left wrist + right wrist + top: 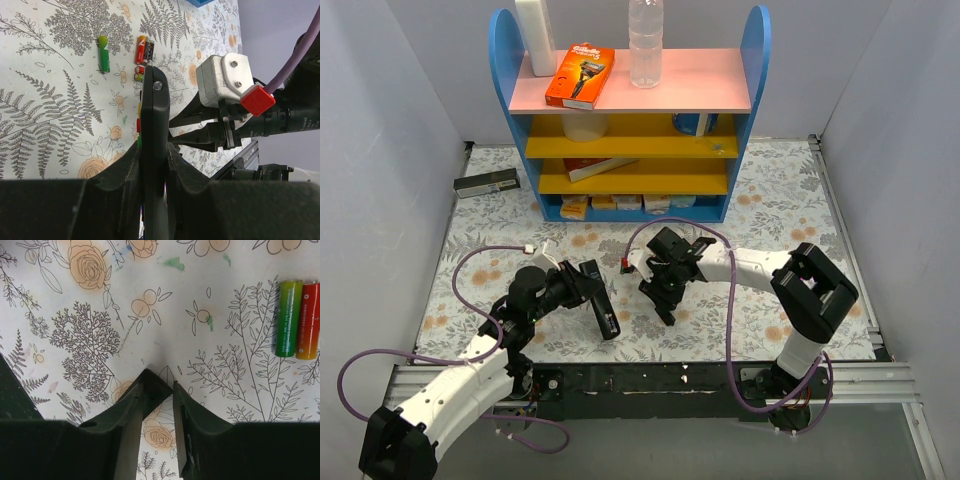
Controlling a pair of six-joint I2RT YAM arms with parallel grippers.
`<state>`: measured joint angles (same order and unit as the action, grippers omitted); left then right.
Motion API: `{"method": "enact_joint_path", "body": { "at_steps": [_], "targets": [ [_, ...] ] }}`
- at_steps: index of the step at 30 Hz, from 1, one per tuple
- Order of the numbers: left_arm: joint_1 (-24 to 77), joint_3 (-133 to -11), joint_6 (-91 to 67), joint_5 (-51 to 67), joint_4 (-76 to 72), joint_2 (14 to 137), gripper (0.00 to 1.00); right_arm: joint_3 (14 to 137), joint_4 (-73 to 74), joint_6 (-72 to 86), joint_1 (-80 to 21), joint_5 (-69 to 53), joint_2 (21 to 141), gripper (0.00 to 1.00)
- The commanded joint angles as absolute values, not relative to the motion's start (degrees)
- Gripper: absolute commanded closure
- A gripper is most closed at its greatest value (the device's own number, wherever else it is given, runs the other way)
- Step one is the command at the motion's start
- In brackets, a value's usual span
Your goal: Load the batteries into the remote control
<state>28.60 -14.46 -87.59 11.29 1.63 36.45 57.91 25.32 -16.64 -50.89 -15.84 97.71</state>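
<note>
My left gripper (582,285) is shut on the slim black remote control (603,306), which I hold tilted above the floral table. In the left wrist view the remote (154,130) stands edge-on between my fingers (122,175). Beyond it lie batteries: a thin green one (104,54), a red and dark pair (144,49) and a red-green one (139,74). My right gripper (665,290) hovers close to the right of the remote. In the right wrist view its tips (159,390) are closing in on a small dark flat piece (149,386). A green battery (289,319) and a red one (310,320) lie to its upper right.
A blue shelf unit (630,110) stands at the back with an orange box (580,75) and a bottle (645,40) on top. A dark flat oblong box with a pale label (486,182) lies at the back left. A metal rail (720,380) runs along the near edge.
</note>
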Motion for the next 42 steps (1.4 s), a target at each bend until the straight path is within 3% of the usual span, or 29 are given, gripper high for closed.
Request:
{"method": "enact_joint_path", "body": {
  "at_steps": [1,6,9,10,12,26,30,33,34,42],
  "targets": [
    [28.48,-14.5,-86.75,12.48,0.26,36.83,1.0,58.45,26.37,-19.42,-50.89,-17.31,100.19,0.66],
    [28.48,-14.33,-86.84,12.57,-1.49,37.44,1.0,58.09,26.72,-20.56,-50.89,-17.49,100.46,0.74],
    [28.48,-14.5,-86.75,12.48,-1.67,37.7,1.0,58.62,27.42,-21.0,-50.98,-16.88,100.11,0.84],
    [28.48,-14.59,-86.75,12.48,-1.76,37.88,1.0,58.8,27.42,-21.18,-50.98,-16.53,99.93,0.94],
    [28.48,-14.68,-86.75,12.57,-2.11,38.06,1.0,59.06,27.77,-21.36,-50.98,-14.86,99.23,0.99],
    [28.48,-16.08,-86.04,11.78,-2.37,39.29,1.0,61.53,30.94,-16.36,-50.98,-4.31,89.04,0.98],
    [28.48,-15.91,-86.13,11.69,-2.64,39.55,1.0,59.25,29.1,-14.77,-50.98,-5.44,86.66,0.84],
    [28.48,-15.99,-86.13,11.86,-2.9,39.73,1.0,55.91,26.55,-13.98,-50.89,-5.54,86.05,0.6],
    [28.48,-16.08,-86.13,11.95,-2.9,39.81,1.0,54.68,25.06,-13.89,-50.8,-5.62,86.04,0.47],
    [28.48,-16.79,-85.78,11.95,-1.41,39.2,1.0,55.28,27.33,-7.92,-50.01,-1.86,88.77,0.45]
  ]
}}
